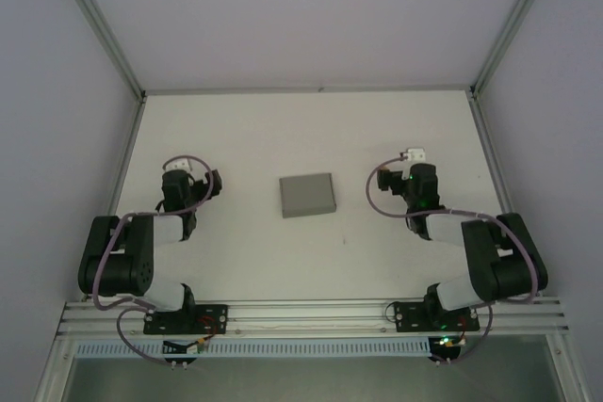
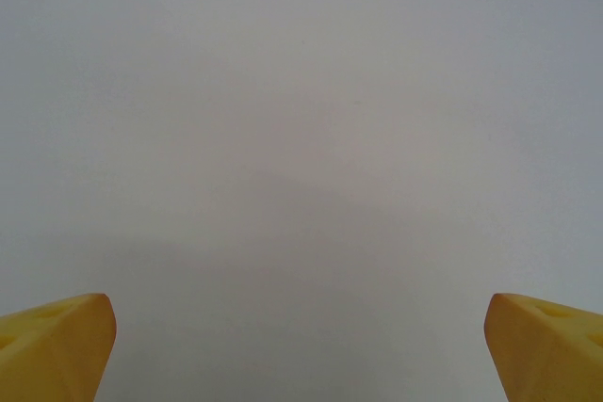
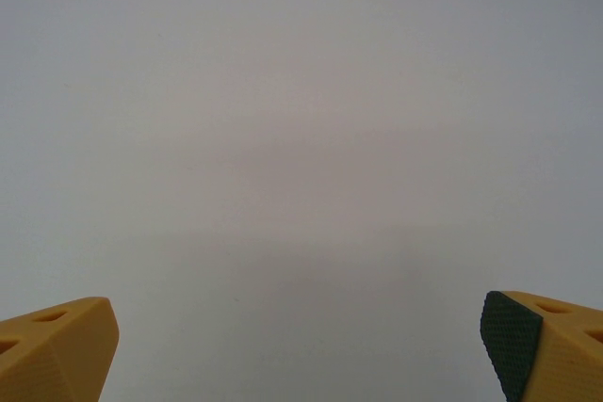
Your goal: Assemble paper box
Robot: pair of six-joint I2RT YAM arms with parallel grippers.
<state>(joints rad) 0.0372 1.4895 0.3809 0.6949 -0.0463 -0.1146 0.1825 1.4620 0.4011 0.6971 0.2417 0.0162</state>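
Observation:
The paper box [image 1: 307,195] is a small shallow grey rectangle lying flat on the white table [image 1: 311,129], midway between the two arms. My left gripper [image 1: 191,168] sits to its left and my right gripper [image 1: 413,162] to its right, both well apart from it. In the left wrist view the left gripper [image 2: 301,345] has its yellow fingertips [image 2: 57,341] far apart over bare table. The right gripper [image 3: 301,345] stands just as wide, its yellow fingertips [image 3: 57,345] at the frame corners with nothing between them.
Aluminium frame posts [image 1: 99,30] and pale walls close in the table on the left, right and back. The arm bases [image 1: 184,313] are bolted to a rail along the near edge.

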